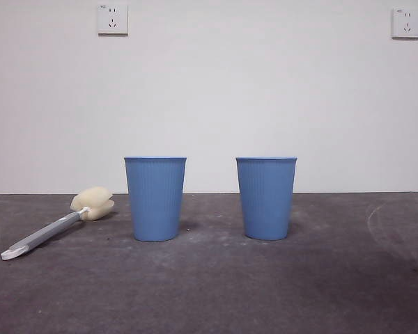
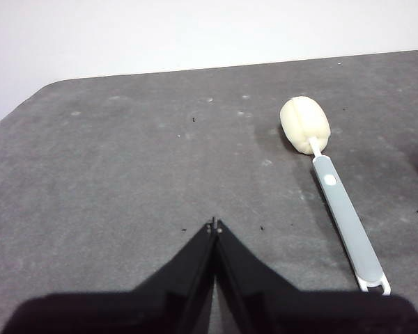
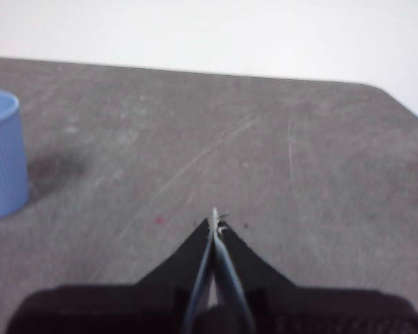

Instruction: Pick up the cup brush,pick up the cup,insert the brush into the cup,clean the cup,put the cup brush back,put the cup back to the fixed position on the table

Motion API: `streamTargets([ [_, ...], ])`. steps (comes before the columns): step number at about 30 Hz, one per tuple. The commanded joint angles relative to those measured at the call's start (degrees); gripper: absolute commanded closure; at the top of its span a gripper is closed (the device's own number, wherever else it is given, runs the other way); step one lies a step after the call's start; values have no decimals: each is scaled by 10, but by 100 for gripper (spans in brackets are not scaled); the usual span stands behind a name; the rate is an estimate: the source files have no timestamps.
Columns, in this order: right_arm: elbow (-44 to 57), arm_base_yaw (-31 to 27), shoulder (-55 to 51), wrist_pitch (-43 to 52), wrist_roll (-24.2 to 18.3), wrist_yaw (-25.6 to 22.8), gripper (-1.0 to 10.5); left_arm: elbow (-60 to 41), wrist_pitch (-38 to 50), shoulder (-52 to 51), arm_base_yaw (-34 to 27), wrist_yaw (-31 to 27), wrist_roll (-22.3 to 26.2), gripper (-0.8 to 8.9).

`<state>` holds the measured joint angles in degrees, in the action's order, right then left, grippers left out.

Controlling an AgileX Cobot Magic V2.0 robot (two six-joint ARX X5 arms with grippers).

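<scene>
On the tabletop [image 1: 216, 292], dark grey and scuffed, before a white wall:

Item 1. Cup brush [image 1: 56, 226], lying flat at the left of the front view, apart from both cups. Cream sponge head toward the wall, grey handle running forward to a white tip.

Item 2. Left blue cup [image 1: 155, 198], upright, ribbed, just right of the sponge head, not touching it.

Item 3. Right blue cup [image 1: 266, 197], upright, same look, standing apart from the first; which is the task's cup cannot be told.

Item 4. Left gripper [image 2: 214, 227], above bare tabletop near the brush, fingers together, holding nothing.

Item 5. Right gripper [image 3: 214, 223], over bare tabletop, one cup off to its side, fingers together, empty.

Item 6. Two wall sockets [image 1: 112, 19], high on the wall.
</scene>
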<state>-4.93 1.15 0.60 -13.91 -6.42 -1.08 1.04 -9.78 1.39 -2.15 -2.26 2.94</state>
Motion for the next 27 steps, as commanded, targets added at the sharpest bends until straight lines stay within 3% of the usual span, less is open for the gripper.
streamTargets([
  [1, 21, 0, -2, 4, 4, 0, 946, -5, 5, -1, -2, 1, -3, 817],
  [27, 29, 0, -1, 2, 4, 0, 946, -5, 4, 20, -2, 1, -3, 817],
])
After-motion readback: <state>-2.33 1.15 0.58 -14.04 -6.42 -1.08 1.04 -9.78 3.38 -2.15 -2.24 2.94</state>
